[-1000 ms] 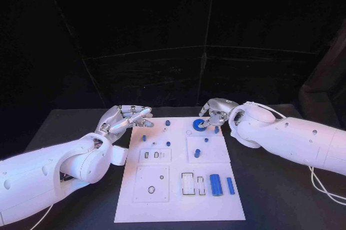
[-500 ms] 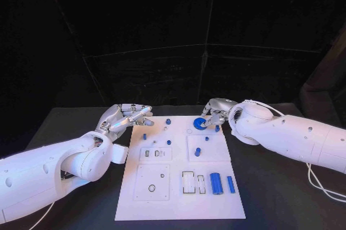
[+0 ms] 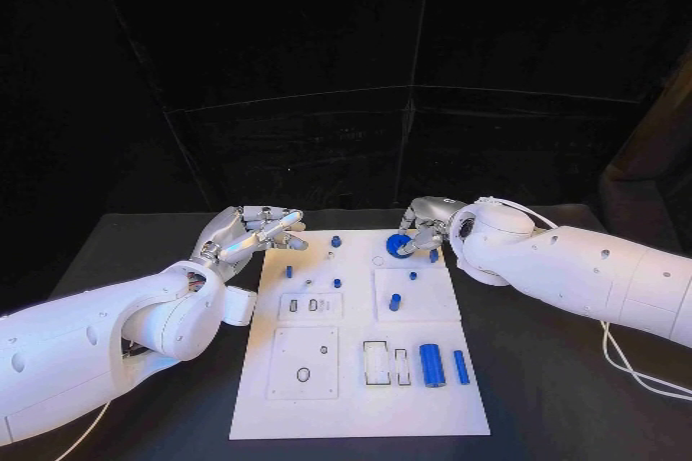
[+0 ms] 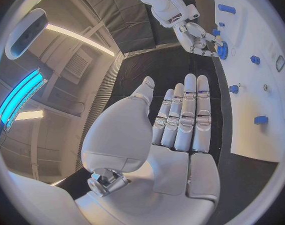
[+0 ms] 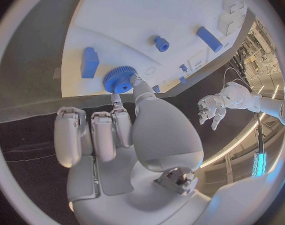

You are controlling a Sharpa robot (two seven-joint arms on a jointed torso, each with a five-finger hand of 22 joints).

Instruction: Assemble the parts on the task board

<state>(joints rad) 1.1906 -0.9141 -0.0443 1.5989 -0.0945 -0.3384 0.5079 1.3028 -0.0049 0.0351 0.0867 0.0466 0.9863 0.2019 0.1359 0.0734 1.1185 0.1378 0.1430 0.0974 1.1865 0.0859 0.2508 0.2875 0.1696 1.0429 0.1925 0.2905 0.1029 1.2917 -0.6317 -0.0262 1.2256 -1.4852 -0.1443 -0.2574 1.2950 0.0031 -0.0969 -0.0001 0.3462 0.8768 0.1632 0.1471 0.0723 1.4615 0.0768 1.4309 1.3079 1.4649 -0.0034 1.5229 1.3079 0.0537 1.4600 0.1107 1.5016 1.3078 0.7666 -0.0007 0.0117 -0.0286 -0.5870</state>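
Pinching the blue gear (image 3: pixel 397 245) at the task board (image 3: pixel 361 421)'s far edge, the right hand (image 3: pixel 427 224) should keep it level over its seat, while the left hand (image 3: pixel 254 231) hovers empty, fingers extended.

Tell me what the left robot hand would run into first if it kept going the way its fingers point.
Probably nothing at first: the left robot hand is open, fingers pointing along the task board's edge over bare black table. Farther along that line is the right robot hand at the blue gear, though depth is unclear.
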